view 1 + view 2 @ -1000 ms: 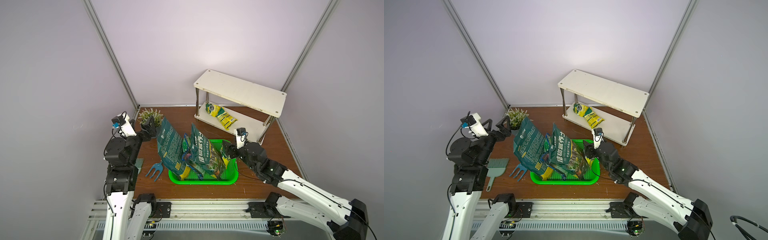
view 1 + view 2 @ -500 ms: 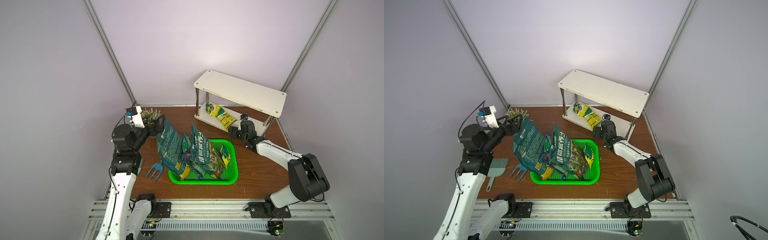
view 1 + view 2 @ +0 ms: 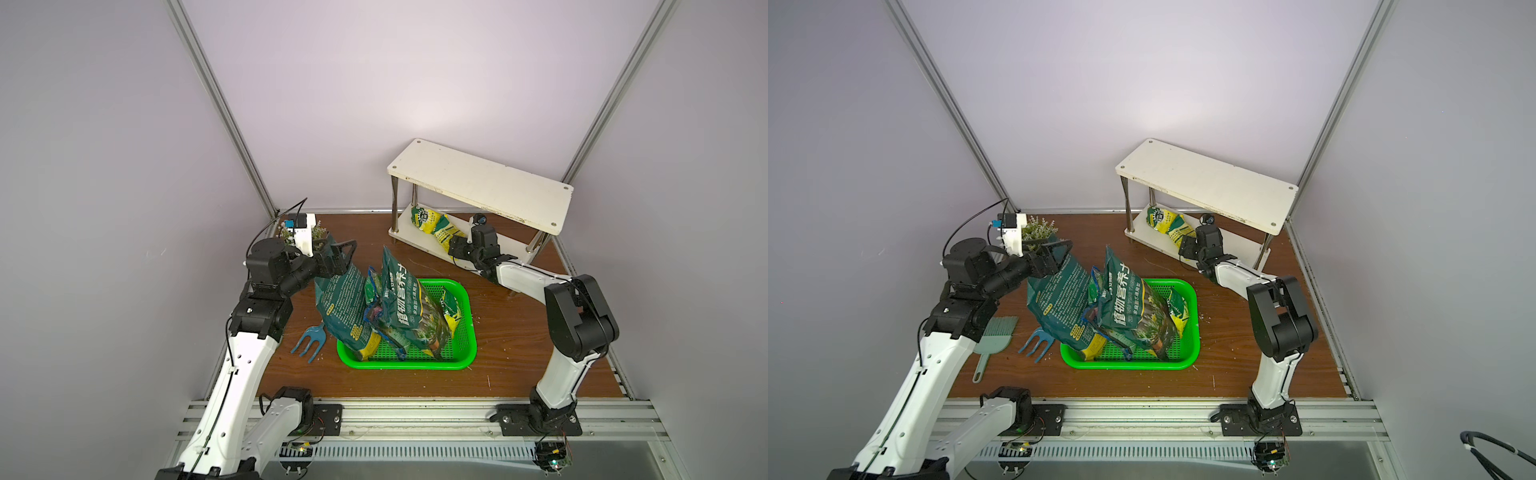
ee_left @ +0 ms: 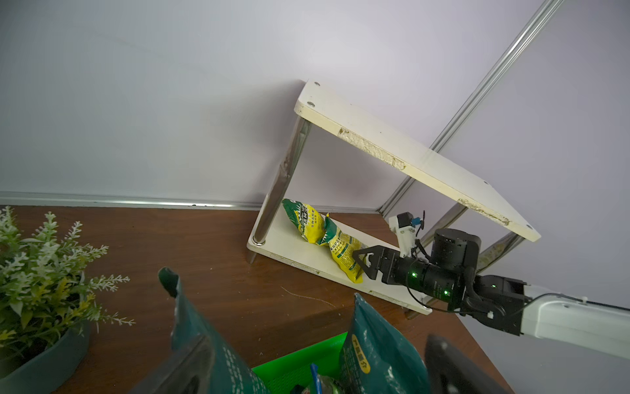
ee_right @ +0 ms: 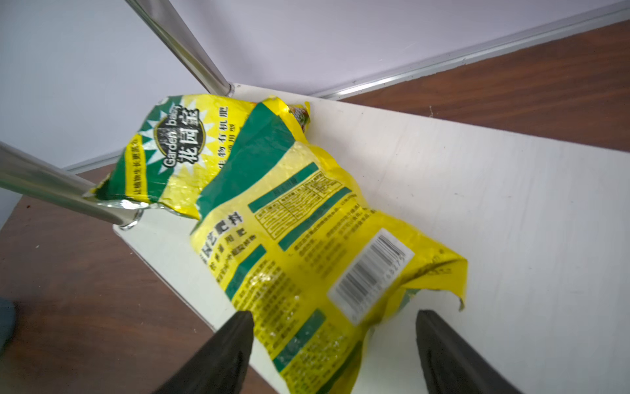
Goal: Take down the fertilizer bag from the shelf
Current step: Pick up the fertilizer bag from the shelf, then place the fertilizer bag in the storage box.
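Note:
The fertilizer bag [image 3: 432,223] [image 3: 1168,226] [image 4: 325,238] [image 5: 300,218], crumpled yellow and green, lies on the lower board of the shelf [image 3: 478,187] [image 3: 1204,183] [image 4: 409,153] at the back right. My right gripper [image 3: 452,246] [image 3: 1185,246] [image 4: 358,262] [image 5: 334,319] reaches under the top board. It is open, its two black fingers on either side of the bag's near end. My left gripper [image 3: 343,252] [image 3: 1058,251] [image 4: 317,368] hangs open at the top edge of a tall dark green bag [image 3: 345,307]; touching or not, I cannot tell.
A green basket [image 3: 415,365] [image 3: 1129,365] in the middle holds dark green bags [image 3: 409,307]. A blue hand fork [image 3: 309,338] and a pale green dustpan [image 3: 994,336] lie left of it. A potted plant [image 3: 1040,227] [image 4: 41,273] stands at the back left.
The right arm has swung from the basket out to the shelf and brought its gripper up to the bag's end. The left arm has moved in toward the tall dark green bag.

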`<action>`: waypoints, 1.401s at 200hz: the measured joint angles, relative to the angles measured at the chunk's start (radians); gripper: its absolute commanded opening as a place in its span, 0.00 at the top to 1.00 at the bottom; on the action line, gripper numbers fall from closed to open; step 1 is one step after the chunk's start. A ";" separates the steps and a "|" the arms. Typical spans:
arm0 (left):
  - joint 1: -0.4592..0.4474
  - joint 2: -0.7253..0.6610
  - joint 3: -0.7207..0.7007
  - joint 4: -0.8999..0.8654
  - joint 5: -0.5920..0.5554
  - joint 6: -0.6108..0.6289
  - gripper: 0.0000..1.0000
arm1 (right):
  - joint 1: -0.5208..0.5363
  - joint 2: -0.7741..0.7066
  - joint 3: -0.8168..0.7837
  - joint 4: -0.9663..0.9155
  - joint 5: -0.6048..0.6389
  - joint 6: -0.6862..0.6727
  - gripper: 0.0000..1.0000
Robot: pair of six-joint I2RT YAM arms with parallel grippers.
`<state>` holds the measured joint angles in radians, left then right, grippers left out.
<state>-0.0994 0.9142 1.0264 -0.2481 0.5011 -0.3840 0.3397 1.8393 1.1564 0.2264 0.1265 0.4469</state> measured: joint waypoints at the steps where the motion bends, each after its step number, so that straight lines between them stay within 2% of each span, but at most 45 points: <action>1: 0.000 0.000 0.001 -0.003 -0.003 0.000 0.00 | 0.000 0.002 0.002 -0.001 0.000 0.000 0.19; 42: -0.006 -0.026 0.005 -0.051 -0.085 0.026 0.00 | -0.002 0.014 0.004 0.008 0.008 0.005 0.17; 50: -0.006 -0.031 0.005 -0.056 -0.092 0.030 0.00 | -0.002 0.014 0.004 0.010 0.007 0.005 0.19; 56: -0.007 -0.034 0.005 -0.060 -0.097 0.031 0.00 | -0.003 0.014 0.004 0.010 0.007 0.006 0.24; 64: -0.007 -0.035 0.005 -0.066 -0.100 0.033 0.00 | -0.003 0.014 0.004 0.010 0.006 0.008 0.39; 68: -0.007 -0.036 0.005 -0.067 -0.103 0.034 0.00 | -0.004 0.014 0.004 0.011 0.004 0.010 0.52; 77: -0.007 -0.036 0.005 -0.069 -0.106 0.035 0.00 | -0.005 0.016 0.005 0.011 0.005 0.008 0.90; 81: -0.007 -0.036 0.005 -0.071 -0.107 0.036 0.00 | -0.005 0.017 0.006 0.012 0.002 0.011 1.00; 135: -0.007 -0.060 0.005 -0.084 -0.132 0.044 0.00 | -0.008 0.018 0.022 0.015 -0.011 -0.001 1.00; 156: -0.007 -0.060 0.005 -0.092 -0.132 0.045 0.00 | -0.007 -0.031 -0.020 0.010 -0.024 -0.014 1.00; 211: -0.007 -0.062 0.005 -0.093 -0.140 0.048 0.00 | 0.058 -0.405 -0.185 -0.113 -0.014 -0.077 1.00; 280: -0.008 -0.068 0.005 -0.093 -0.140 0.052 0.00 | 0.348 -0.853 -0.224 -0.385 0.135 -0.154 1.00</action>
<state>-0.1070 0.8459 1.0313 -0.3408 0.3607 -0.3317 0.6876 0.9867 0.9329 -0.1589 0.2611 0.2924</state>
